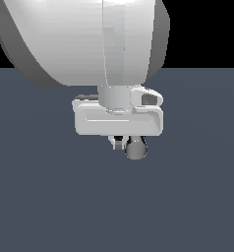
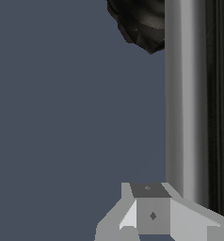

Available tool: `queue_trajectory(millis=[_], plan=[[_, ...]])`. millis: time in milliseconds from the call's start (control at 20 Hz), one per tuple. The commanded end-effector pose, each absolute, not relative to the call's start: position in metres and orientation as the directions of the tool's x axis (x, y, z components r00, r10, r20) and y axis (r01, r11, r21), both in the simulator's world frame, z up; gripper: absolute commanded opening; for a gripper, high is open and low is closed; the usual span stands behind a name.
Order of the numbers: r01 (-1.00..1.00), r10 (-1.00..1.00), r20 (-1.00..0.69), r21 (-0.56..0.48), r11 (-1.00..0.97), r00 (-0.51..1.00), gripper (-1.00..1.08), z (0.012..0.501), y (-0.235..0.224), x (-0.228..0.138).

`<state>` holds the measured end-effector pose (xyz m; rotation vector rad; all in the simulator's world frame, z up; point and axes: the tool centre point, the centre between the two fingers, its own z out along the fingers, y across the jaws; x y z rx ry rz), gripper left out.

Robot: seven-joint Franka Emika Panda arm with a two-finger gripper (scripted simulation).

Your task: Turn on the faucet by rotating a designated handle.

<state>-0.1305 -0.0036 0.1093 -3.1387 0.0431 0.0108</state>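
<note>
Grey bar: the handle [image 2: 187, 99] is a straight metallic cylinder, pale down its middle and darkening to black along one edge in my wrist view.
Handle, place: it runs lengthwise right alongside my one visible finger [image 2: 151, 212] and reaches on past it toward the base.
Handle, end-on: in the exterior view its round flat end [image 1: 136, 147] sits just under my pincer body, at the fingertips, on the exterior view's right of centre.
Faucet base: the black ridged round part of the faucet [image 2: 140, 23] lies beyond my fingertip, at the far end of the bar, only partly in the wrist picture.
Pincer: my pincer [image 1: 126, 143] hangs over the blue-grey floor [image 1: 40, 197], its white body broadside to the exterior camera.
Pincer state: I cannot tell how wide my fingers stand; one short finger shows beside the bar's end, the other is not to be made out, and whether I am touching the bar is not clear.
Arm: my large white link [image 1: 84, 34] fills the upper exterior picture above the pincer.
</note>
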Motion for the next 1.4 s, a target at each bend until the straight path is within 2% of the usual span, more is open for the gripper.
queue_trajectory(millis=[0, 1050, 1150, 1350], plan=[[-0.060, -0.060, 0.000, 0.000, -0.998, 0.998, -1.00, 0.109, -0.032, -0.127], [-0.060, -0.060, 0.000, 0.000, -0.998, 0.998, -1.00, 0.109, -0.136, -0.125], [-0.036, -0.036, -0.011, -0.005, -0.999, 0.999, -1.00, 0.106, -0.119, -0.127], [-0.038, -0.038, -0.010, -0.004, -0.999, 0.999, -1.00, 0.106, -0.131, -0.116]])
